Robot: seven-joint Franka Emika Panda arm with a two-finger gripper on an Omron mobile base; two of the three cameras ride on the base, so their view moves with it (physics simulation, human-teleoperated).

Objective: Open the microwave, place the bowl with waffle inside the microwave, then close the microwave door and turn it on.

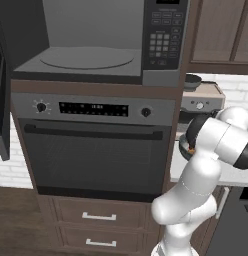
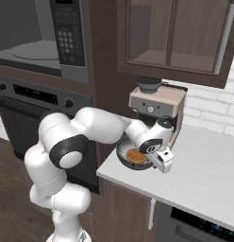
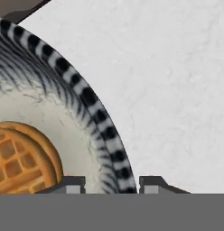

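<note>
Here the tool [image 3: 111,182] straddles the bowl [image 3: 93,108] rim, fingers apart.

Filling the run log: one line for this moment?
microwave door open | gripper astride bowl rim, open | waffle in bowl | bowl on counter

Arm [image 2: 67,142]: glossy white shell, rounded tubular links, bulbous housings at joints. Dark grey-black bands noted at joints; one wide dark ring on large elbow housing, another on wrist housing. Wrist [image 2: 156,137] capped by round black disc with small white centre mark. Hand block at gripper [image 2: 162,162]: white, boxy, small dark square marking on face. Fingertips [image 3: 73,184] seen as small dark grey blocks with lighter grey inset pads. No cables, screws or lettering discernible.
</note>
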